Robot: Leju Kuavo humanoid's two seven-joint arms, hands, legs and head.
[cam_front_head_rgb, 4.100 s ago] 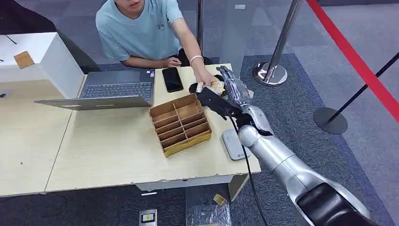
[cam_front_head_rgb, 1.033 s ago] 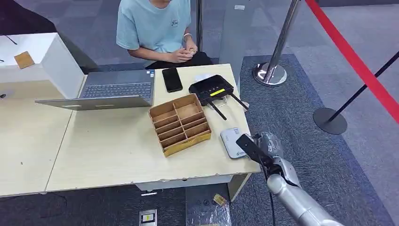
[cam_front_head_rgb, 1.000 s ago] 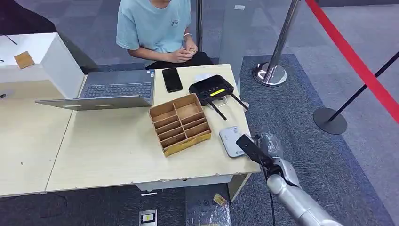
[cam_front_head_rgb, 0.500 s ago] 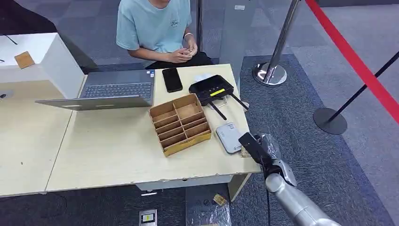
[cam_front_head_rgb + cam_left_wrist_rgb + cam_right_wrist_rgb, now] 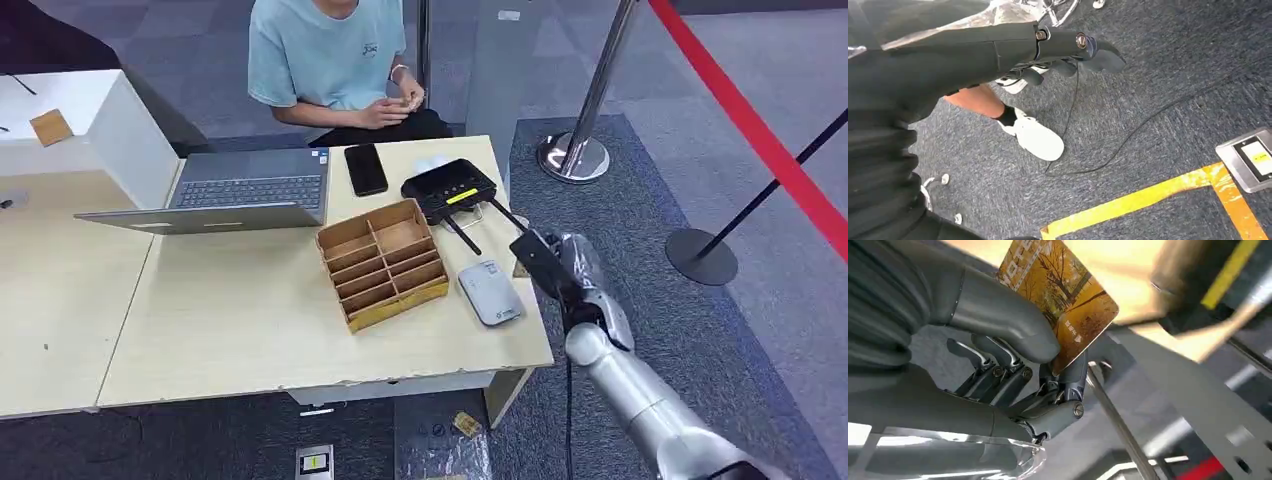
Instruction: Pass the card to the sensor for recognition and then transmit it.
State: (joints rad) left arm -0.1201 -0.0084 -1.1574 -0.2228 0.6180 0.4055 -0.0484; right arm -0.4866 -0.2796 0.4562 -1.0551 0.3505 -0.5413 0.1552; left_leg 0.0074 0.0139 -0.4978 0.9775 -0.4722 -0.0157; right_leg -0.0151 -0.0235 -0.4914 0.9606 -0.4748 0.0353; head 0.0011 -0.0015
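An orange card [image 5: 1060, 300] printed with autumn trees is pinched between my right hand's thumb [image 5: 998, 315] and its dark fingers. In the head view my right hand [image 5: 548, 265] hovers at the table's right edge, just right of the grey-white sensor pad [image 5: 490, 292] and a little above the tabletop. The card is off to the side of the sensor, not over it. My left hand [image 5: 1048, 47] hangs over the carpet with loosely extended fingers, holding nothing.
A wooden divided tray [image 5: 383, 262] stands left of the sensor. A black remote controller with antennas lies behind it, with a phone [image 5: 366, 168] and an open laptop [image 5: 230, 195] further left. A person [image 5: 335, 55] sits at the table's far side. Stanchion bases [image 5: 575, 155] stand to the right.
My right hand has moved with the card from the table's near right corner farther along the right edge, toward the remote controller. The sensor pad has shifted slightly left and turned.
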